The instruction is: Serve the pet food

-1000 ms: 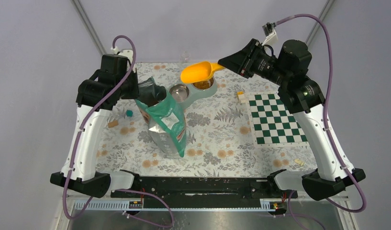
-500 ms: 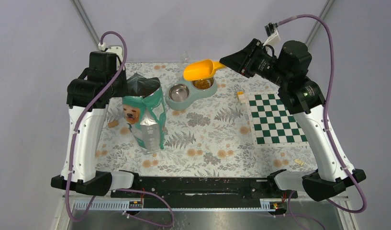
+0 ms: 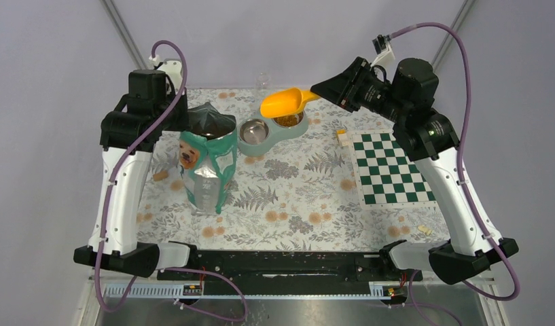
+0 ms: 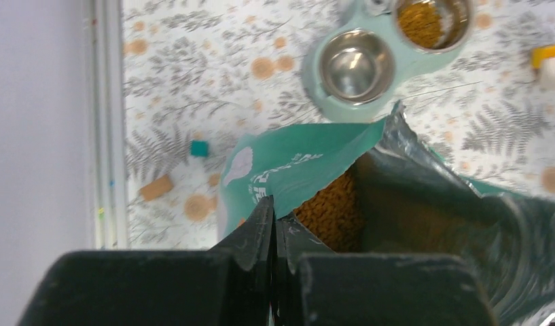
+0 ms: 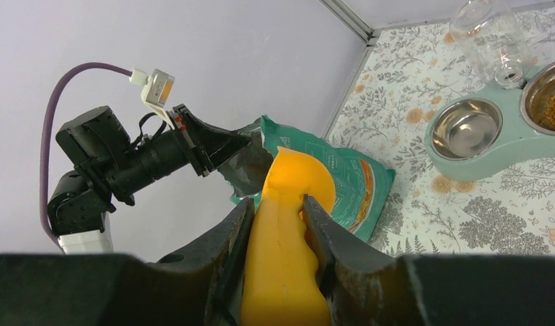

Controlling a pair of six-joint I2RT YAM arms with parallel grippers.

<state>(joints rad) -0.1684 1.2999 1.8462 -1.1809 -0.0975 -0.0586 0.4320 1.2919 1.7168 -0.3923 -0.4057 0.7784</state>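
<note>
Across the whole top view spreads a table covered in a pale floral-print cloth (image 3: 301, 197). At 3 o'clock on it lies a flat green-and-white chequered mat (image 3: 390, 166). Towards 9 o'clock stands a teal-and-white foil bag with a dog picture (image 3: 206, 166), upright and open at the top. The left gripper (image 4: 273, 224) has its fingers pinched together on the bag's teal rim, on the 9 o'clock side of the mouth.

At 12 o'clock sits a mint-green plastic feeder with two round steel bowls (image 3: 271, 136). Above its 3 o'clock bowl hangs an orange plastic scoop (image 3: 282, 103), mouth pointing to 9 o'clock and handle to 3 o'clock; the right gripper (image 5: 278, 224) is clamped on that handle, a finger on either side. A clear plastic bottle (image 5: 488, 37) shows at the feeder's far edge.

The small brown dry kibble pellets (image 4: 332, 210) lie heaped inside the open bag, and more fill the bottom of the feeder's 3 o'clock bowl (image 4: 420, 20); the 9 o'clock bowl shows bare steel.

At 9 o'clock of the bag lie a tan cork-like piece (image 4: 155, 188) and a tiny teal cube (image 4: 200, 148). A small yellow-and-white block (image 3: 342, 136) rests at the mat's 11 o'clock corner.
</note>
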